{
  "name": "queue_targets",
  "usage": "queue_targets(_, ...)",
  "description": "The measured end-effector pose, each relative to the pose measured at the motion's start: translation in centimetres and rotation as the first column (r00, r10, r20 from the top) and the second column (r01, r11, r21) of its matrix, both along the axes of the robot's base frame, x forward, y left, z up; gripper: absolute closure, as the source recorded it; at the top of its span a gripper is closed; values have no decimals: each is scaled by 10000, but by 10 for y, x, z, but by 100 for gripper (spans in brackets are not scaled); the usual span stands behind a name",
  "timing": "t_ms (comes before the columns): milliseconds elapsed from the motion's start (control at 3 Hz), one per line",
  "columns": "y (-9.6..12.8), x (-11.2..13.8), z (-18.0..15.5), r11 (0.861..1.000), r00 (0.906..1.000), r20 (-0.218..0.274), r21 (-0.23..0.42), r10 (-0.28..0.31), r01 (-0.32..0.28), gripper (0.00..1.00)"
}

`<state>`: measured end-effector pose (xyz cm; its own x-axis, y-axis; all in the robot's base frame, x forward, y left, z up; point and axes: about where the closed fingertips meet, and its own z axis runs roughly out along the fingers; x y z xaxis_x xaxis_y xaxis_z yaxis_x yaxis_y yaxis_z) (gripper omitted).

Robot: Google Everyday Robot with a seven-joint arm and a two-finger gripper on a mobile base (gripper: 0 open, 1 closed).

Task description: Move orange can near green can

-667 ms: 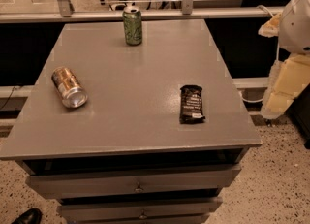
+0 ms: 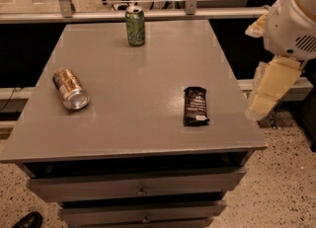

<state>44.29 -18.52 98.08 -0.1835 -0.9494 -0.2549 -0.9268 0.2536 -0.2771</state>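
Note:
The orange can (image 2: 70,88) lies on its side near the left edge of the grey table (image 2: 148,74), its silver end facing the front. The green can (image 2: 135,25) stands upright at the far edge of the table, left of centre. My gripper (image 2: 269,91) hangs off the table's right edge, pale yellow below the white arm housing (image 2: 294,22). It is far from both cans and holds nothing that I can see.
A black snack wrapper (image 2: 195,105) lies flat on the right front part of the table. Drawers (image 2: 140,190) sit under the tabletop. A rail and glass partition (image 2: 148,14) run behind the table. A black shoe (image 2: 27,220) shows at the bottom left.
The arm and gripper have shifted a little to the left, closer to the table's right edge. The cans and the wrapper have not moved.

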Motion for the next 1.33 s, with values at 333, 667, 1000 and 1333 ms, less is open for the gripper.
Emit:
queue_targets(333, 65, 7, -13, 9933, 9982, 54, 983, 597, -599, 0)
queue_targets(667, 131, 10, -19, 9709, 9929, 298, 2082, 1148, -1185, 0)
queue_targets(1000, 133, 10, -18, 9691, 9925, 315, 2146, 1179, -1219, 0)
queue_targets(1333, 171, 17, -23, 9348, 9866, 460, 3155, 1567, -1632, 0)
